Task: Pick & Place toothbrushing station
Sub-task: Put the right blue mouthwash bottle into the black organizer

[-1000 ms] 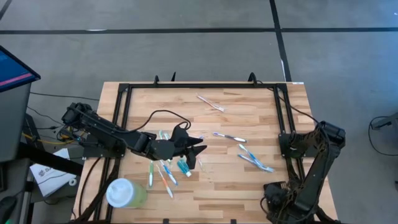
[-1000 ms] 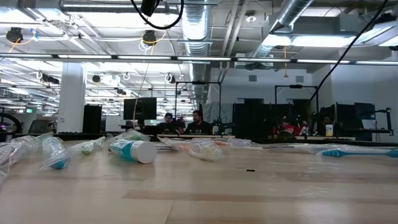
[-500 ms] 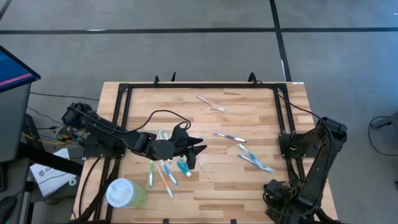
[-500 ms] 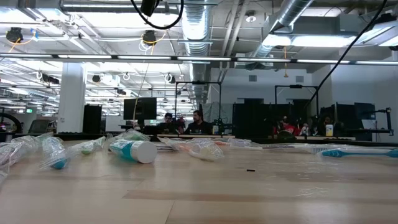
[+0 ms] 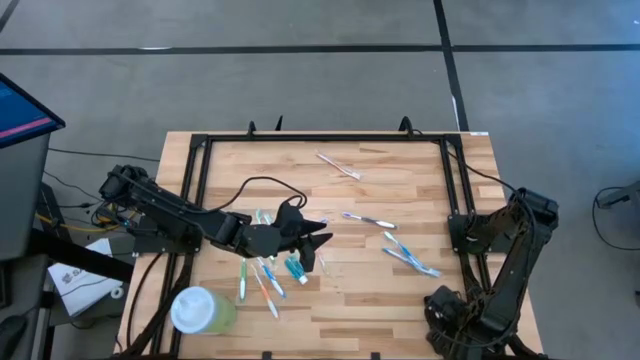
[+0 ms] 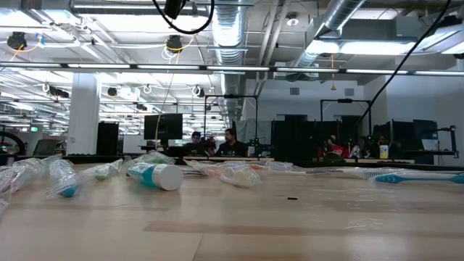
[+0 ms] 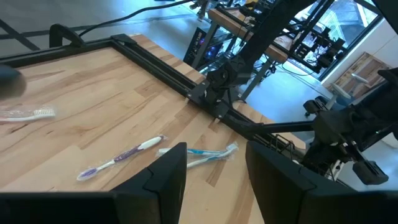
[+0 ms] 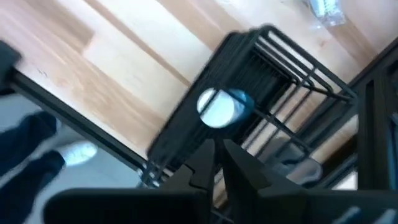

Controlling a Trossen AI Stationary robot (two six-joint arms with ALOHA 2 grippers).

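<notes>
The toothbrushing station [image 8: 258,65], a black wire holder, sits at the table's edge at about 5 o'clock, seen only in the right wrist view, with a round white and blue item [image 8: 219,107] in it. Against the earlier overhead picture, the right arm has shifted slightly at that 5 o'clock corner; the left arm, the toothbrushes [image 5: 262,278] and the green cup [image 5: 203,311] at 7 o'clock lie unchanged. The right gripper [image 8: 217,163] is just beside the holder, its fingers drawn nearly together with only a slit between them; whether they pinch a wire cannot be told. The left gripper [image 7: 214,157] hangs over the table's centre, fingers well apart and nothing between them, with a purple toothbrush [image 7: 121,157] and a blue one [image 7: 208,154] on the wood beyond it.
</notes>
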